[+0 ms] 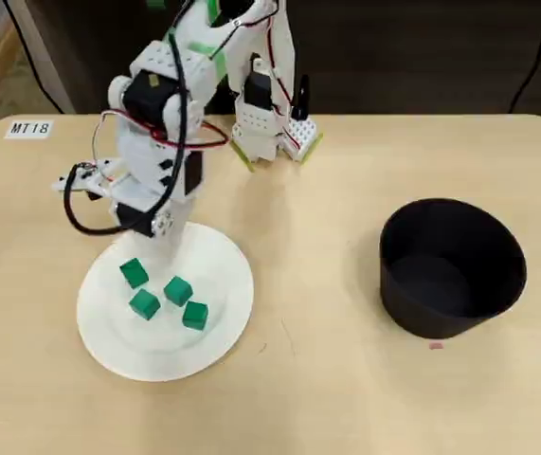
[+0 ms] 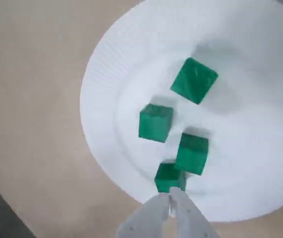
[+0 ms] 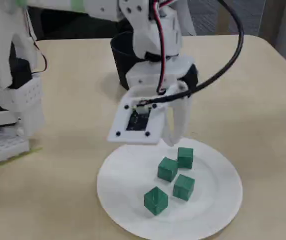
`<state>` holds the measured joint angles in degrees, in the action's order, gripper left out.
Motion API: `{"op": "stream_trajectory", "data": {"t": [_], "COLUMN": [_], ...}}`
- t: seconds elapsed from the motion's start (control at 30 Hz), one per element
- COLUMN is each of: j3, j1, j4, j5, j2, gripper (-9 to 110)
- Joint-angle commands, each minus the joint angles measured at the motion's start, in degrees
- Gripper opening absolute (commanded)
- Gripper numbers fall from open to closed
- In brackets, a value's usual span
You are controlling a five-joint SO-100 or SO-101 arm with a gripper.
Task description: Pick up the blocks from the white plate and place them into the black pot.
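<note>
white plate (image 1: 221, 327) lay near the desk's (image 1: 327, 398) front-left, bearing four green blocks (image 1: 166, 294) | arm (image 1: 161, 142) stood over the plate's rear rim | black pot (image 1: 450, 267) sat well apart, toward the right edge

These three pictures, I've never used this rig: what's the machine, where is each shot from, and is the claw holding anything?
It is a small white robot arm on a tan table. One picture looks down from above, one rides on the wrist, one stands at the table's side. Four green blocks lie on the white plate; the black pot stands apart, nothing showing inside. In the wrist view the claw looks shut and empty, poised by the nearest block.
</note>
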<state>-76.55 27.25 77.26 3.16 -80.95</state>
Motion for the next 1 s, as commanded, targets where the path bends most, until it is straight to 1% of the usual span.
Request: {"op": "stream_trajectory", "data": {"t": [0.0,0.07,0.63,0.83,0.97], "j3": [11.25,14.33,14.41,14.41,14.41], "j1": [1.58,2.20,3.16,3.34,3.78], "j4": [6.94,9.49,11.43,11.34,11.95], "j5": [0.88,1.05,-1.14,0.88,-0.18], "j2": [3.87,6.24,12.92,12.66,13.36], "gripper": [-2,-2,-2,17,22]}}
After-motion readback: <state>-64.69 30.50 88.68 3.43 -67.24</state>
